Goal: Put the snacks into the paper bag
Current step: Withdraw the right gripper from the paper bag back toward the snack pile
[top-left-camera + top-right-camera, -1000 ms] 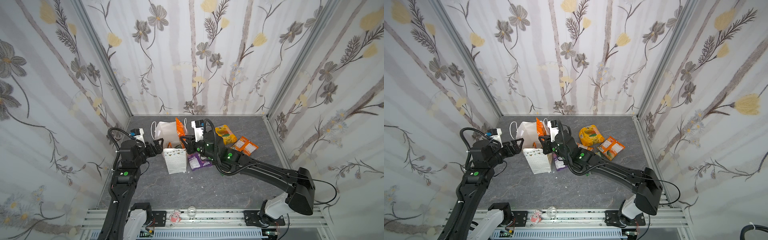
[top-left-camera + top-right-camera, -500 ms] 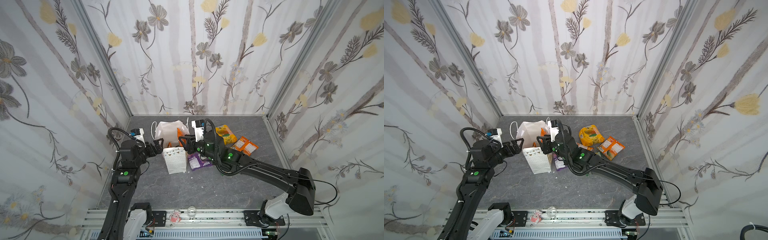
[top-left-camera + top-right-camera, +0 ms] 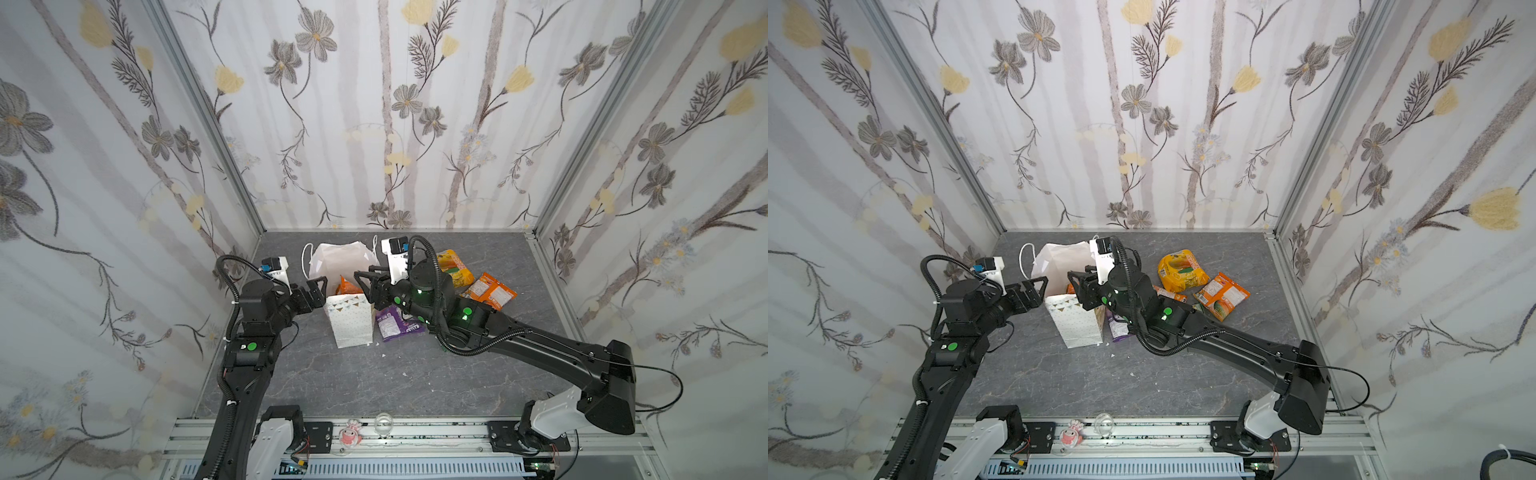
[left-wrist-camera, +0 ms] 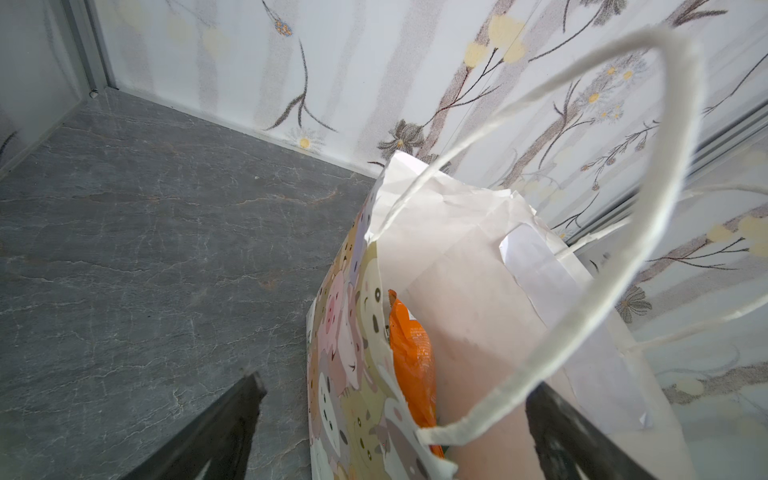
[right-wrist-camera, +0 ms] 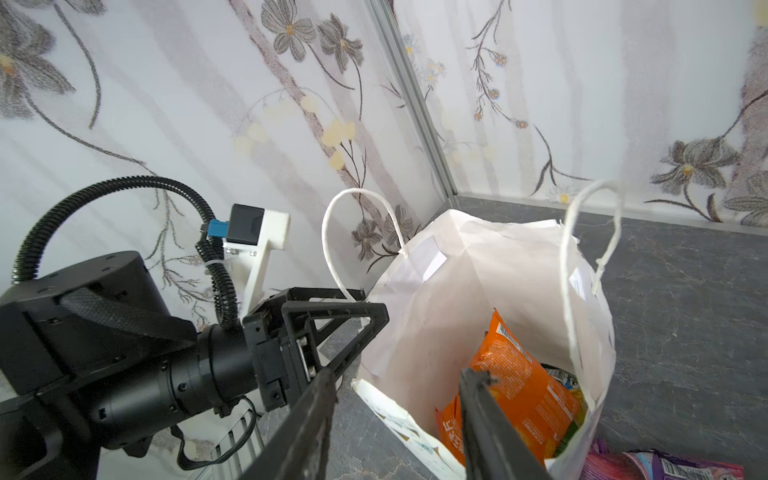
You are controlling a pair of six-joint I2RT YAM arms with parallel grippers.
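In both top views we are looking at the paper bag [image 3: 347,328] [image 3: 1077,328] standing upright on the counter [image 3: 374,382]. The left tool [image 3: 318,291] [image 3: 1038,291] is sitting at its rim and the right tool [image 3: 362,284] [image 3: 1074,289] is hanging over its mouth. An orange packet [image 3: 345,286] is poking up inside the mouth. At least 3 snacks are waiting on the counter: a purple packet [image 3: 392,326] just beside the bag, and a puffy yellow packet [image 3: 455,266] and an orange pouch [image 3: 490,291] further off. The right arm is reaching over the bag's mouth, beside the purple packet, so we are judging that a careless retreat could sweep it away or nudge the bag.

In the left wrist view, the left tool [image 4: 395,386] is standing open, its 2 jaws straddling the bag's side wall without pinching it. A cord handle [image 4: 677,137] is looping across close to 1 finger. Nothing is steadying the bag. If this arm pulls away, the handle may catch and drag the bag over.

In the right wrist view, the right tool [image 5: 401,374] is open and carrying nothing. The orange packet [image 5: 515,382] is leaning inside the bag [image 5: 436,299], right behind 1 finger; we cannot tell whether they are touching. A cord handle [image 5: 565,282] is hanging just beside that finger. On lifting out, the finger could hook the handle or drag the packet, tipping the light bag and spilling it.
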